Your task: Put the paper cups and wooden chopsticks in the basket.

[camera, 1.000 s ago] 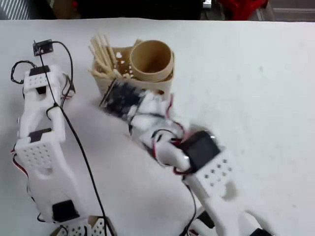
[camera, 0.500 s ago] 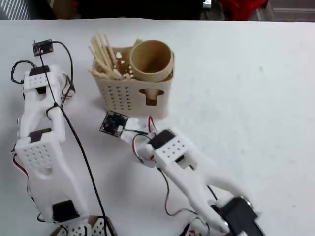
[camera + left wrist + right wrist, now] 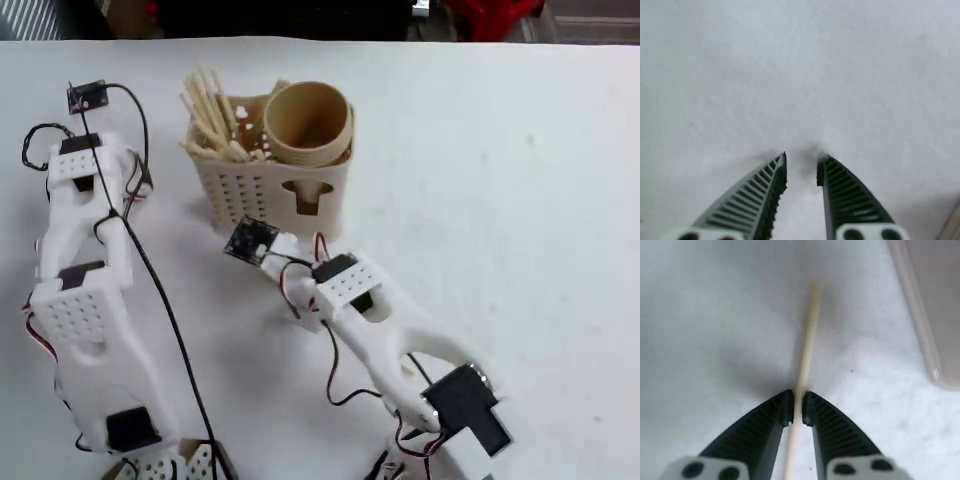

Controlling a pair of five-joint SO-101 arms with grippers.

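Observation:
A perforated beige basket [image 3: 262, 196] stands at the back of the table and holds a paper cup [image 3: 307, 122] and a bundle of wooden chopsticks [image 3: 212, 115]. One wooden chopstick [image 3: 810, 330] lies flat on the white table just in front of the basket's corner [image 3: 935, 305]. My right gripper [image 3: 797, 400] is down at the table, shut on that chopstick near one end. The right arm [image 3: 345, 295] sits folded in front of the basket. My left gripper [image 3: 802, 162] hangs over bare table, narrowly open with nothing between its fingers. The left arm [image 3: 85, 250] rests at the left.
A black cable [image 3: 160, 290] runs along the left arm across the table. The table's far edge [image 3: 400, 40] lies behind the basket. White tabletop stretches to the right of the basket.
The right arm drew back from the basket's front, folded down onto the table, then edged slightly toward the basket. The left arm has not moved.

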